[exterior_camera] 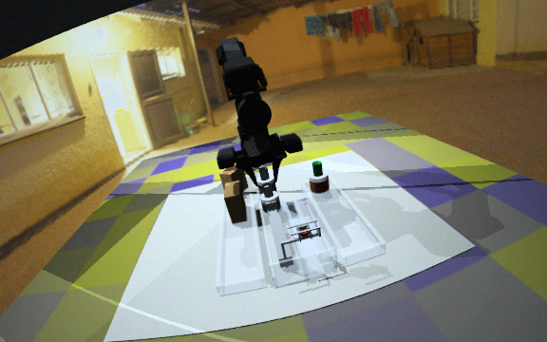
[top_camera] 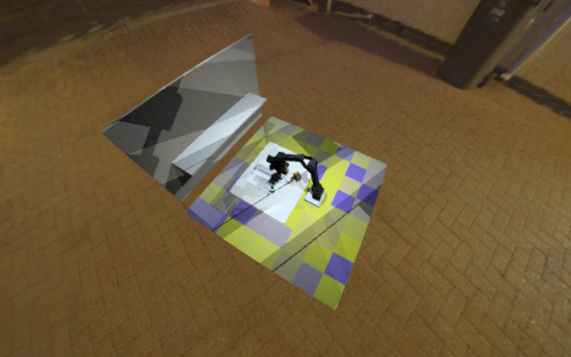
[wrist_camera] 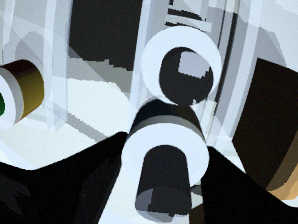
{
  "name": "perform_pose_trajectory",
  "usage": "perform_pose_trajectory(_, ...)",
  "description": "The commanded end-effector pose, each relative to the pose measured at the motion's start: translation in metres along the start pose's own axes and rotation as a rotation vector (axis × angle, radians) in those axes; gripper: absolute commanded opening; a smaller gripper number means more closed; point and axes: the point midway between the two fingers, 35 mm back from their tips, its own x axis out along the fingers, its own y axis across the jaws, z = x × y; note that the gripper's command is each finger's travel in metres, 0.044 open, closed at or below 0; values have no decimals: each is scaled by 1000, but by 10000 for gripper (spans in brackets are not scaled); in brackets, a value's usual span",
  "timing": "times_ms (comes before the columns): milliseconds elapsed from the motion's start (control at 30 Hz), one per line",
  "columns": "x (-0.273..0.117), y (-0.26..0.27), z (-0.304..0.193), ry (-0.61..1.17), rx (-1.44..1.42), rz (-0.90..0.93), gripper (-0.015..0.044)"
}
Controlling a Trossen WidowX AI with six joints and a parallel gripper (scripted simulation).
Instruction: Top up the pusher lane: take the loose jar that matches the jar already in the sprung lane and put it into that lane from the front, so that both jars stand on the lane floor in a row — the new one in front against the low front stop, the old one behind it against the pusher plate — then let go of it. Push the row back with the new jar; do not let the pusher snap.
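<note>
My gripper [top_camera: 275, 181] [exterior_camera: 265, 184] [wrist_camera: 165, 147] is shut on a dark jar [exterior_camera: 264, 174] [wrist_camera: 164, 172] with a white shoulder and black cap. The jar looks upright at the front end of the clear middle lane. A matching jar [exterior_camera: 271, 203] [wrist_camera: 151, 60] stands right behind it in the lane; the two look touching. The dark pusher bracket [exterior_camera: 285, 257] is farther back in the lane; its plate cannot be made out. The held jar's base and the low front stop are hidden. A green-capped jar [top_camera: 272, 187] [exterior_camera: 319, 183] [wrist_camera: 30, 92] with a brownish body stands apart.
Brown boxes [top_camera: 297, 176] [exterior_camera: 235, 205] [wrist_camera: 262, 120] stand close beside the gripper, on the side away from the green-capped jar. Clear-walled side lanes flank the middle one. A small dark frame with a red part [exterior_camera: 305, 234] is above the lanes. A grey panel [top_camera: 216, 74] stands beyond the table.
</note>
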Motion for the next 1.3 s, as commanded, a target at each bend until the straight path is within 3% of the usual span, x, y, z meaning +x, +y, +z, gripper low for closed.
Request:
perform_pose_trajectory(0, -2, -1, 6, -24, -4, -3, 0)
perform_pose_trajectory(1267, 8, -1, 6, -24, -4, -3, 0)
